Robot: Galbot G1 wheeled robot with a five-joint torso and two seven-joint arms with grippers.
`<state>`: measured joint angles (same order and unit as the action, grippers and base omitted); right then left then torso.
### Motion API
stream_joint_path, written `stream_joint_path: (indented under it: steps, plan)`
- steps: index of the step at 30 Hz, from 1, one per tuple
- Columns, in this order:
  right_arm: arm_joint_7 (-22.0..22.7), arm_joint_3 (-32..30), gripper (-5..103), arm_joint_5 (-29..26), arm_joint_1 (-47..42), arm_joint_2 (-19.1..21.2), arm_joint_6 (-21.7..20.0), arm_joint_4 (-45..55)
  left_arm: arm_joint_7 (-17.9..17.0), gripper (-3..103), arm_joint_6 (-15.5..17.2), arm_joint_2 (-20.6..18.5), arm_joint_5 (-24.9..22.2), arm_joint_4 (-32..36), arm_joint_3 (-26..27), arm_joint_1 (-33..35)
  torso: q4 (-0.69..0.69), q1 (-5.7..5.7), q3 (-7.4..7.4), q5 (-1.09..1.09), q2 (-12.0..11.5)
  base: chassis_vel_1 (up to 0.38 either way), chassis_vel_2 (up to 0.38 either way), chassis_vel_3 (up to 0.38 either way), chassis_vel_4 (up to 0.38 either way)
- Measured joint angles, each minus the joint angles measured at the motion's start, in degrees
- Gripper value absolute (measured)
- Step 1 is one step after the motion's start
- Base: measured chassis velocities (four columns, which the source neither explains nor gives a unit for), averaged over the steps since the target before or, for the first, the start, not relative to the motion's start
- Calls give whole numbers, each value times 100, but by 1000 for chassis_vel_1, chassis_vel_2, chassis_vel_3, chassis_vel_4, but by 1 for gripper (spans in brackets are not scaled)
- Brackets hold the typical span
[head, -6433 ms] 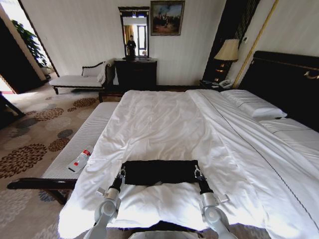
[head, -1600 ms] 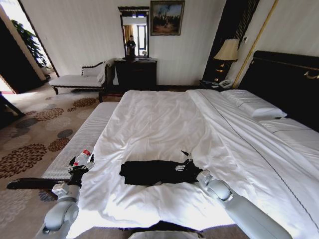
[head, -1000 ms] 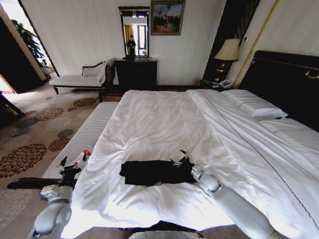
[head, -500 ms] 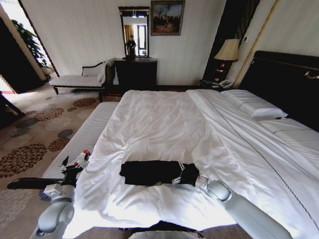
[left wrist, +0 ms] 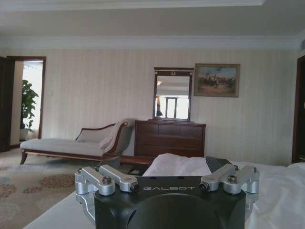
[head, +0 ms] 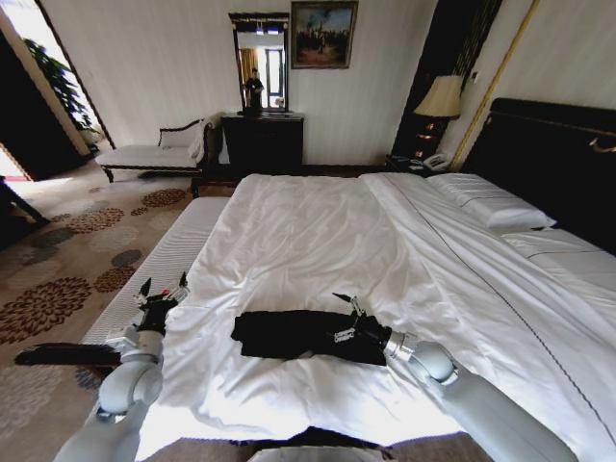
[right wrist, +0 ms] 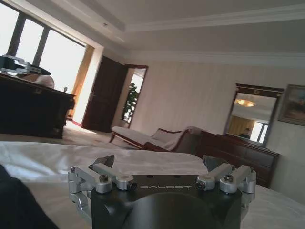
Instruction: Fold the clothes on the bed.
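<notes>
**Shirt in a narrow band near the foot of the bed, right gripper at its end**

Head view: shirt lies on the bed as a dark, low horizontal strip, at about 6 o'clock from the middle of the white duvet, close to the near edge. No lettering is visible on it. Its left end is rounded and bunched; its right end runs under the right gripper.

Right gripper sits at the shirt's 3 o'clock end, arm reaching in from 5 o'clock. Fingers are spread wide, one tip raised toward 11 o'clock above the cloth, the other lower but clear of the fabric. Nothing is clamped between them. In the right wrist view the same gripper shows both fingers parted with only white bedding and the room beyond; a dark edge of shirt lies to one side.

Left gripper is off the bed, at 9 o'clock from the shirt and well apart from it, over the bench beside the mattress. Fingers point up toward 12 o'clock, spread wide, empty. The left wrist view confirms the gap.

Pillows lie at 2 o'clock, by the headboard.
</notes>
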<state>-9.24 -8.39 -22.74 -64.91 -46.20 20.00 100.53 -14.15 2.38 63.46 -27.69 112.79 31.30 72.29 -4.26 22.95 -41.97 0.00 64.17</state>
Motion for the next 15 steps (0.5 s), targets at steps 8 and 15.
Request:
stream_joint_path:
  steps: [8,15]
  plan:
    - [1332,50,100,-82,-72,-229,-602,-157,890,100,-575,-277,12,-1199,-1685,-1445,-1,0,0,-1,-1,0,0,0,0]
    - [1466,33,100,-62,-112,-407,-696,-219,3403,100,-1678,-1280,-656,-2365,-2766,-2448,-1,1,0,1,-1,0,0,0,0]
